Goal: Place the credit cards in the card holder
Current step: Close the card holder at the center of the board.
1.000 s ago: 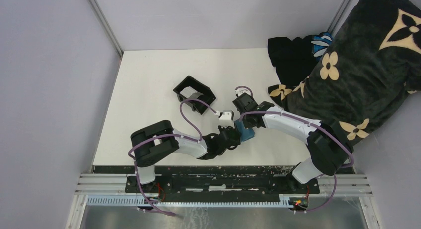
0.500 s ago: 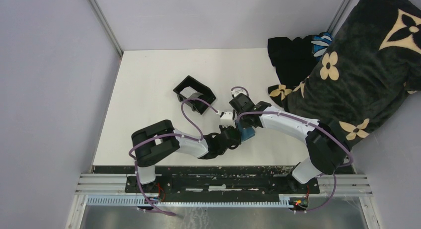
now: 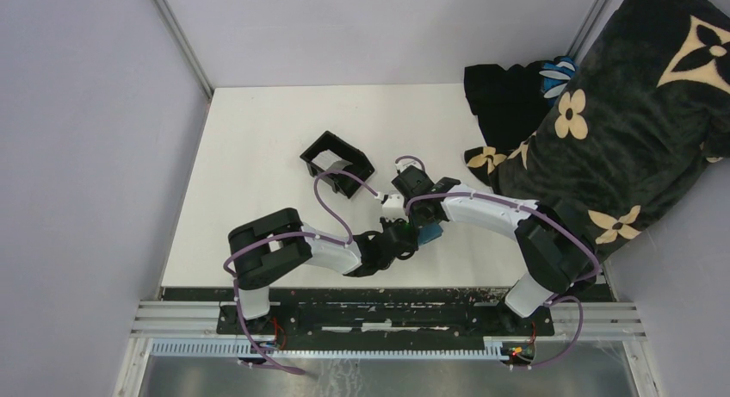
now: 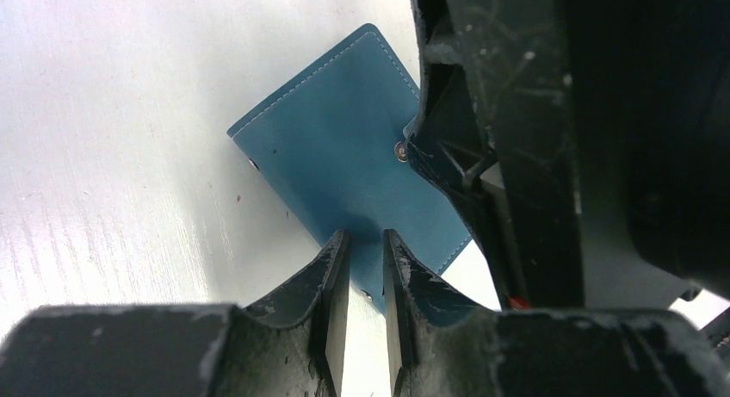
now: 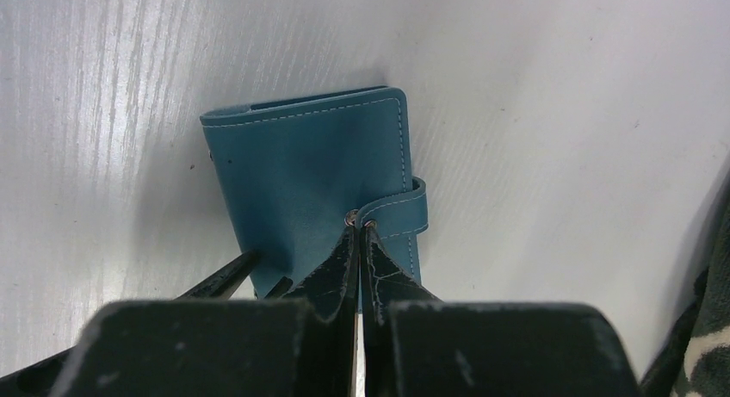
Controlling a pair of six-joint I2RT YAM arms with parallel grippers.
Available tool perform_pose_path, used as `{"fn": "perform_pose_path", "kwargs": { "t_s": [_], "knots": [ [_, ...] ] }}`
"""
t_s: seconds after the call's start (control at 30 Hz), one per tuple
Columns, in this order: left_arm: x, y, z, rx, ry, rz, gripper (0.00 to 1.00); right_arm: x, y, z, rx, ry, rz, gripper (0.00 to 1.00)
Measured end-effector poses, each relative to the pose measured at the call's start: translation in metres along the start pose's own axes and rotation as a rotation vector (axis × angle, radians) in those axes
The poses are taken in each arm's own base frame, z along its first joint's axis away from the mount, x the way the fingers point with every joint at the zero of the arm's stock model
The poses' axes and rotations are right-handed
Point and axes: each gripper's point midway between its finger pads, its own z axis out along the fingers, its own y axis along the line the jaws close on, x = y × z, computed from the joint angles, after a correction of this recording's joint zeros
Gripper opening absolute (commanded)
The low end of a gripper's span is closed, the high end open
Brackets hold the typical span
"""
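The card holder is a closed teal-blue wallet lying on the white table. It shows in the left wrist view and in the right wrist view with its snap strap at the right edge. My left gripper is closed to a narrow gap over the wallet's near edge; in the top view it sits just left of the wallet. My right gripper is shut with its tips on the strap's end by the snap; from above it is over the wallet. No credit cards show.
A black open-topped box stands on the table left of the grippers. A dark flowered blanket covers the right side and overhangs the table's right edge. Grey walls close in the left and back.
My right gripper has shifted a little left and nearer over the wallet, closer to my left gripper. The left arm and the wallet have hardly moved.
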Motion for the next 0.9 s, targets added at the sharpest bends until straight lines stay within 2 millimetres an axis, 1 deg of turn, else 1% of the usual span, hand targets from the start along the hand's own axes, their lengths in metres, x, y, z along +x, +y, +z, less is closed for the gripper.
{"fn": "perform_pose_path", "kwargs": {
  "t_s": [0.9],
  "knots": [
    [-0.0016,0.0026,0.0008,-0.013,-0.012,0.001,0.28,-0.0055,0.0041,0.0038,-0.003,0.005,-0.002,0.01]
  ]
}}
